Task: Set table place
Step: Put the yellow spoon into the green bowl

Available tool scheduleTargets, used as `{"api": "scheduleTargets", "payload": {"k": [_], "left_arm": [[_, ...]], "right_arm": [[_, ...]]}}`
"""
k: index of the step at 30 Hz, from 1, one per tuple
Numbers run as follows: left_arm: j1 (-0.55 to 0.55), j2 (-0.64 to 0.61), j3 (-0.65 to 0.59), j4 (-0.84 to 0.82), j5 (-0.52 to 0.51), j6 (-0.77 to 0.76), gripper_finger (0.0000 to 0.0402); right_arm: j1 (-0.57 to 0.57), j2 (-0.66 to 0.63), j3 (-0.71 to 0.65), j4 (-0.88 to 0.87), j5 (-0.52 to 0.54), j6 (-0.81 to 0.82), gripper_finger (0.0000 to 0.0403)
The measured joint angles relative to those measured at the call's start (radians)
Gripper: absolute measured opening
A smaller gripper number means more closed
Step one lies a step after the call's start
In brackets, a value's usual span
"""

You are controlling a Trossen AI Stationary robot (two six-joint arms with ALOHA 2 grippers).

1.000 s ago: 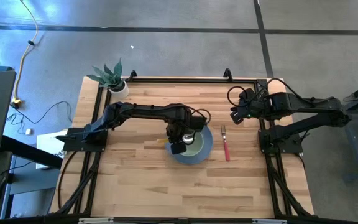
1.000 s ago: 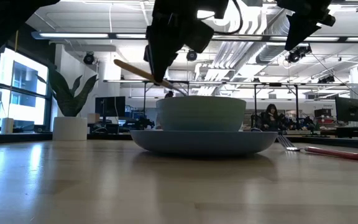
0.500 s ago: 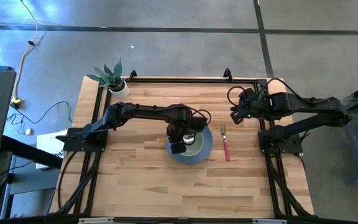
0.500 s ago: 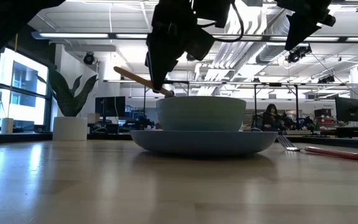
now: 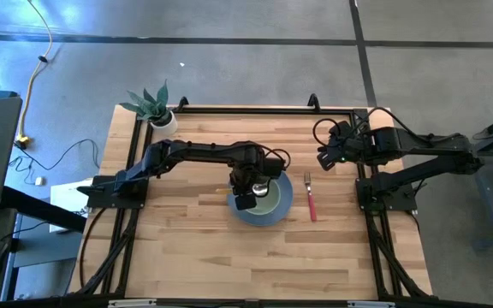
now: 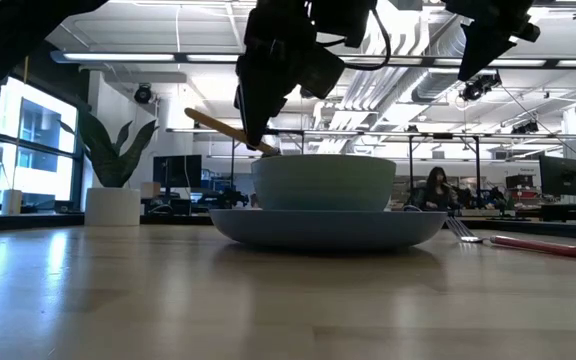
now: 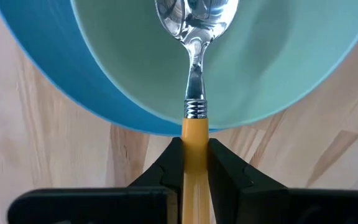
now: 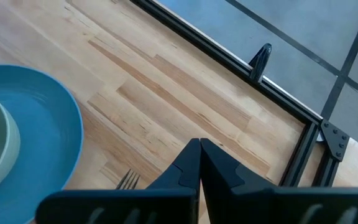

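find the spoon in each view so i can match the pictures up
High view: the spoon's silver head shows over the bowl, and a sliver of its yellow handle shows, left of the plate, under the left tool.
Low view: the handle slants up left of the bowl.
Left wrist view: centre, handle clamped between the fingers, its head inside the bowl.
Right wrist view: not identifiable.
Shared landmark: the blue plate.

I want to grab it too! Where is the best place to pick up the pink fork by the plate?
Probably the pink handle of the fork, from straight above. It lies flat on the table, the handle is its longest part, and the prongs are close to the plate.
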Motion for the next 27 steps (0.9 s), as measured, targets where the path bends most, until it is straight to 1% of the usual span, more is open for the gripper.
{"api": "scheduleTargets", "payload": {"k": [11, 27], "left_arm": [[0.0, 0.0, 0.0, 0.0, -0.006, 0.02, 0.003], [0.0, 0.0, 0.0, 0.001, -0.07, 0.02, 0.003]], "right_arm": [[0.0, 0.0, 0.0, 0.0, 0.001, 0.001, 0.0], [0.0, 0.0, 0.0, 0.0, 0.001, 0.0, 0.0]]}}
